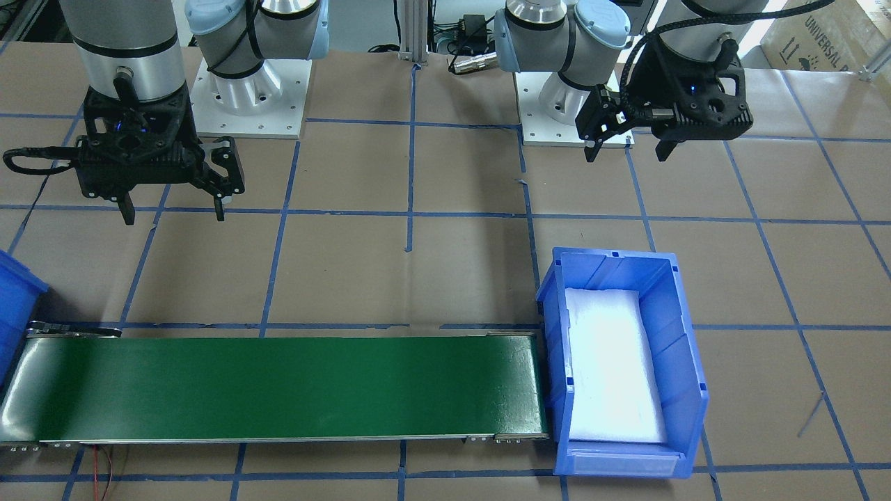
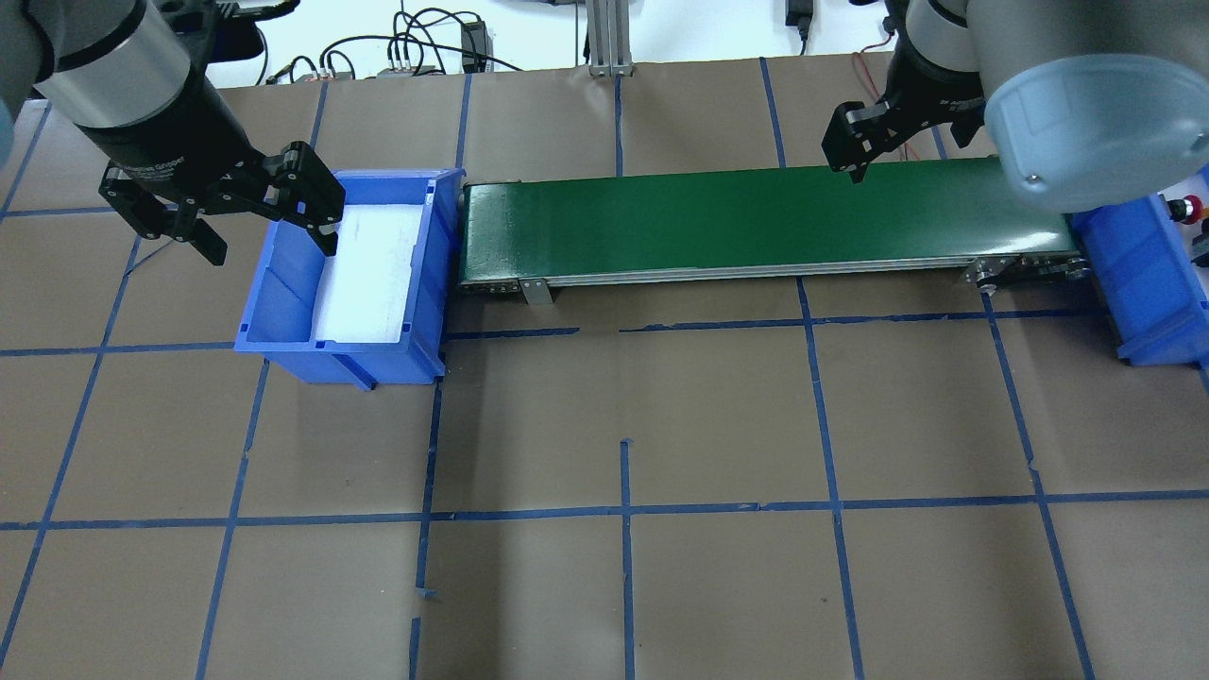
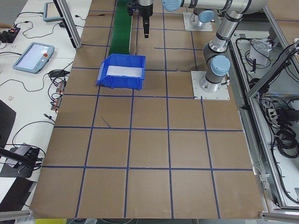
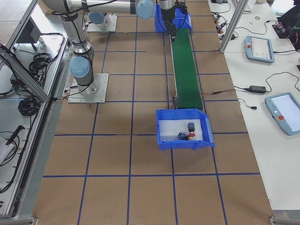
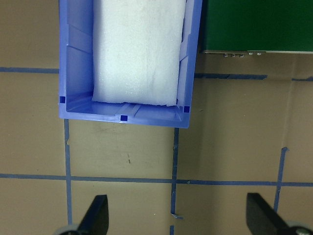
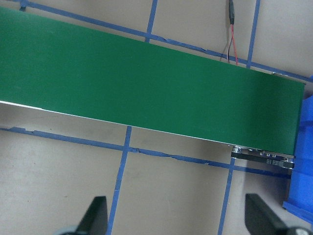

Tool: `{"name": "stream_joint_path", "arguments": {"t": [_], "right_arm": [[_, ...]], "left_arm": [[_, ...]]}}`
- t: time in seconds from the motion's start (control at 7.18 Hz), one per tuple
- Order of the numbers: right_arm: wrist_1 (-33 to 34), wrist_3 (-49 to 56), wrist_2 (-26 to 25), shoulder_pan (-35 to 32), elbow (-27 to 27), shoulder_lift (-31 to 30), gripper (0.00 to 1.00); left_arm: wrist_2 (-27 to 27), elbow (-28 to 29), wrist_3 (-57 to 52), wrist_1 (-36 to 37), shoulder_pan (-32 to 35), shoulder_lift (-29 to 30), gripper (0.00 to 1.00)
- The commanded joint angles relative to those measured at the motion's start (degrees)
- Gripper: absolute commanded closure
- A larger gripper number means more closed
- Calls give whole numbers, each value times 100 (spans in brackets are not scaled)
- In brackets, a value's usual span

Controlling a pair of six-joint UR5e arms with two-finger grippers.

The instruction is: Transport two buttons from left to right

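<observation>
- Left gripper point(image 1: 626, 154): jaws wide apart, empty, on the robot side of the foam-lined left bin point(image 1: 686, 334) at 9 o'clock. A grasp there would close on nothing.
- Right gripper point(image 1: 174, 214): jaws wide apart, empty, beside the conveyor point(image 1: 278, 386).
- Buttons point(image 4: 191, 127): both lie in the right bin point(image 4: 183, 144) at 3 o'clock. A needless reach could disturb them.

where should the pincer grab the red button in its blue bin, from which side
Grip the red button by its dark blocky body, straight down from above: it seems to lie tipped over, the round cap would likely slip, and the walls of the blue bin block a sideways approach.
</observation>
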State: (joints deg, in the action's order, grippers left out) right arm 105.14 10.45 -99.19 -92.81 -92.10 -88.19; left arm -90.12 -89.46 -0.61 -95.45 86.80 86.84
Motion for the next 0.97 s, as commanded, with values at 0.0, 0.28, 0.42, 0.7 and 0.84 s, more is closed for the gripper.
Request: {"name": "stream_joint_path", "arguments": {"t": [0.0,0.28,0.42,0.7,0.84], "right_arm": [[-64,-297,589,-35,-1,3,0],[-64,-457,655,-27,-1,12,0],[-47,-457,664,-27,-9,12,0],[-11,-448,664,-27,-27,30,0],[-11,-439,672,-18,-18,38,0]], "left_arm": [[-5,-1,0,0,-5,0,0],[4,-1,0,0,4,0,0],[4,-1,0,0,-5,0,0],[4,-1,0,0,4,0,0],[4,8,0,0,4,0,0]]}}
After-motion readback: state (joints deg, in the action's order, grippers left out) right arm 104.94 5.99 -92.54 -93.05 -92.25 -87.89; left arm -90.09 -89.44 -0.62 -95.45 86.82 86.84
